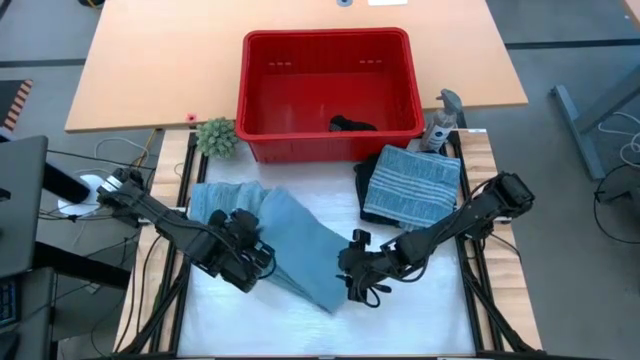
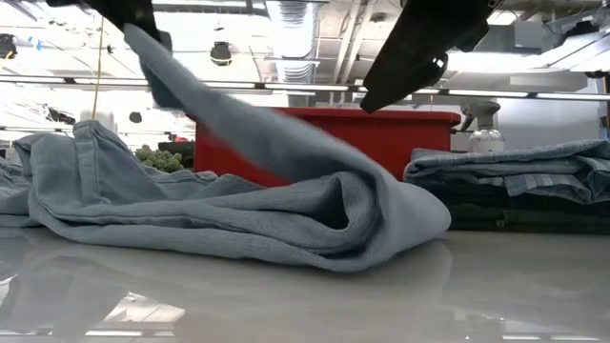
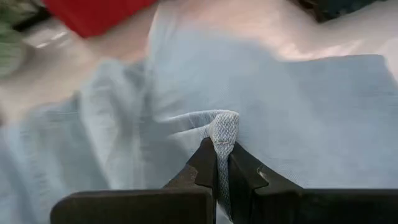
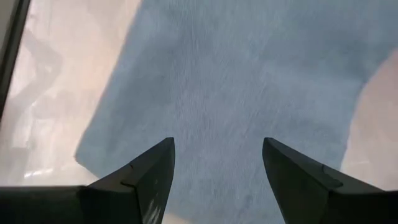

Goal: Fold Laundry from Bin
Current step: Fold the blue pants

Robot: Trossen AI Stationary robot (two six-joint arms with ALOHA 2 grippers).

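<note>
A light blue cloth [image 1: 300, 240] lies spread and partly folded over on the white table top, in front of the red bin [image 1: 325, 38]. My left gripper [image 1: 250, 265] is shut on it near its left part. My right gripper [image 4: 217, 149] hovers open over the cloth's near right corner [image 1: 335, 295], touching nothing. In the bin lies a black garment [image 1: 352, 125]. A folded blue-grey striped cloth [image 1: 412, 185] rests on a dark folded piece at the right. My left gripper pinches a small bunched bit of the light blue cloth [image 3: 224, 127] between its two fingers, coming from above at a slant. From the hold a sheet of cloth [image 2: 219, 105] slopes down to a rounded fold [image 2: 400, 214] that rests on the table with the rest.
A small green plant [image 1: 215, 137] stands left of the bin, a spray bottle [image 1: 440, 125] at the bin's right corner. The bare white table top [image 1: 400, 320] stretches along the near edge. Cables hang along both sides of the table.
</note>
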